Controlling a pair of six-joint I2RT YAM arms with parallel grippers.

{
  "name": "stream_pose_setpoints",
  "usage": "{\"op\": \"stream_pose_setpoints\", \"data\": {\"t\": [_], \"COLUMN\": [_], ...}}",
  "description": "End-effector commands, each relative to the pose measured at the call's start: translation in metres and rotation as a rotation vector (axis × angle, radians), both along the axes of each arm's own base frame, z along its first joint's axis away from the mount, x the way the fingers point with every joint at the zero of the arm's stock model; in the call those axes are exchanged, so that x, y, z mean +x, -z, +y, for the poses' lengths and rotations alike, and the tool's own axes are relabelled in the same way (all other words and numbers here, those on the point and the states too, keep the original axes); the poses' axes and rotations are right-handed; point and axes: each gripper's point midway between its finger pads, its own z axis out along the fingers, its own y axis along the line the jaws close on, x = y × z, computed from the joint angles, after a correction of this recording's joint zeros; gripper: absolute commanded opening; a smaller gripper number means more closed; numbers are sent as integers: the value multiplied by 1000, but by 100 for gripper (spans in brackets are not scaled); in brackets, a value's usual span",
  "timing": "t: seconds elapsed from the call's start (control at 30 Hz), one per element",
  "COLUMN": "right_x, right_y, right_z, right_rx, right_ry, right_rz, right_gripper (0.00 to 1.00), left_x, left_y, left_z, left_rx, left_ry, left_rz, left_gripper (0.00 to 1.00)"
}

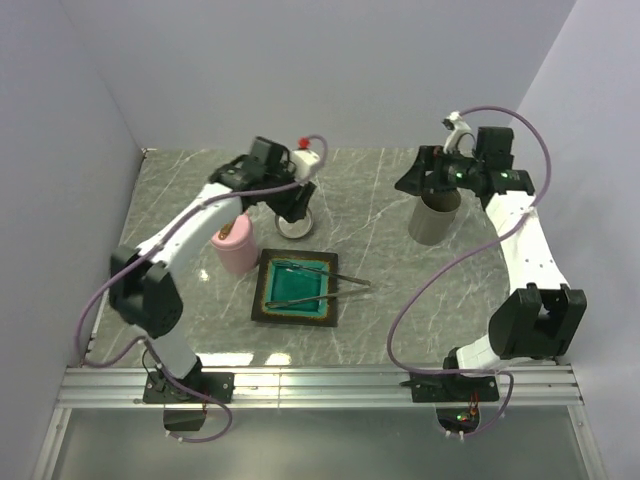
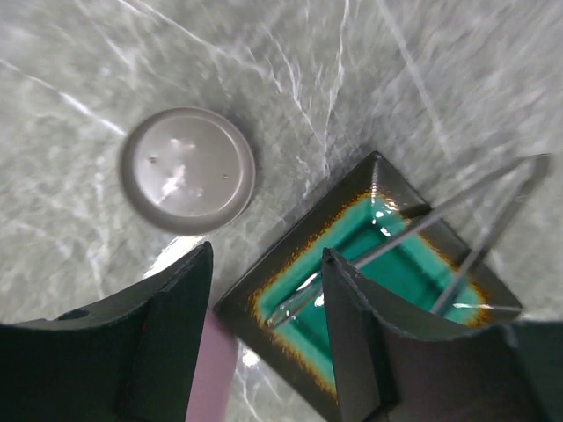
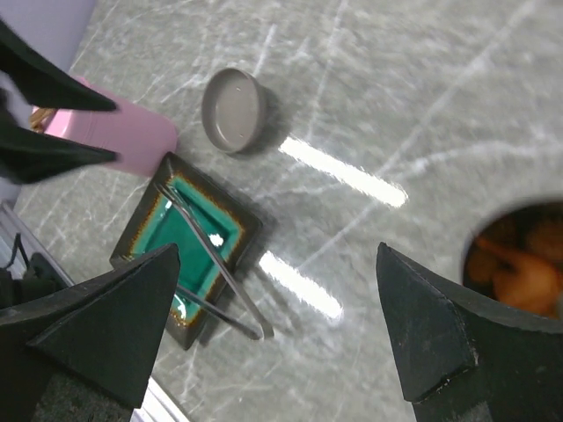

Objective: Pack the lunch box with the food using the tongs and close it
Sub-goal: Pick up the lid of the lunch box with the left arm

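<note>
The pale-pink canister stands left of the plate with its lid and a small brown strap [image 1: 228,234] on top; a strip of it [image 2: 211,374] shows low in the left wrist view. The silver tongs [image 1: 325,277] lie across a square green plate [image 1: 296,290], their joined end pointing right past its rim. My left gripper [image 1: 292,208] hangs open and empty [image 2: 268,255] behind the plate. My right gripper [image 3: 277,255] is wide open, holding nothing, over a grey cup [image 1: 432,222]. Orange-brown food [image 3: 517,264] lies inside that cup.
A round grey disc [image 2: 187,169] lies flat on the marble table [image 1: 380,300] just behind the plate, under my left gripper. The left arm [image 3: 40,114] shows dark in the top-left corner of the right wrist view. Walls enclose the table on three sides.
</note>
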Motion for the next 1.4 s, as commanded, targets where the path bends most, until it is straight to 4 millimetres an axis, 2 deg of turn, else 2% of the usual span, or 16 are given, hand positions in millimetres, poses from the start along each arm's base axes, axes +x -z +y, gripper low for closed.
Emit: {"op": "stream_pose_setpoints", "data": {"t": [0.0,0.07,0.1,0.13,0.17,0.2,0.3,0.37,0.5,0.57,0.8,0.87,1.0,1.17,1.37], "right_x": [-27,-30,-35,-36,-37,-40,-41,-41,-40,-40,-41,-40,-40,-40,-42], "right_y": [-20,-21,-23,-24,-24,-24,-24,-25,-25,-26,-25,-24,-23,-20,-21], "right_z": [-11,-17,-19,-22,-24,-25,-26,-26,-28,-29,-31,-31,-31,-31,-31], "right_rx": [42,38,38,36,30,23,23,29,32,33,33,35,43,44,45], "right_ry": [15,40,52,68,75,79,84,85,92,96,103,108,103,104,102], "right_rz": [-12,-20,-38,-46,-53,-62,-63,-63,-62,-66,-72,-69,-68,-61,-65], "right_gripper": [100,100,100,100,100,100,100,100,100,100,100,100,100,100,100], "left_x": [22,31,36,42,44,45,49,51,53,55,54,55,52,51,54], "left_y": [32,40,55,51,55,67,76,82,106,108,129,133,147,165,173], "left_z": [-13,-20,-22,-26,-29,-34,-46,-49,-52,-55,-55,-49,-45,-40,-37], "left_rx": [135,161,194,184,185,193,185,192,211,209,233,259,279,313,336], "left_ry": [-18,-30,-45,-62,-67,-75,-80,-88,-107,-112,-118,-139,-142,-154,-170], "left_rz": [-57,-57,-40,-45,-32,-3,8,10,68,75,117,112,131,154,154], "left_gripper": [57,57,56,56,56,55,55,55,53,52,45,44,37,35,34]}}
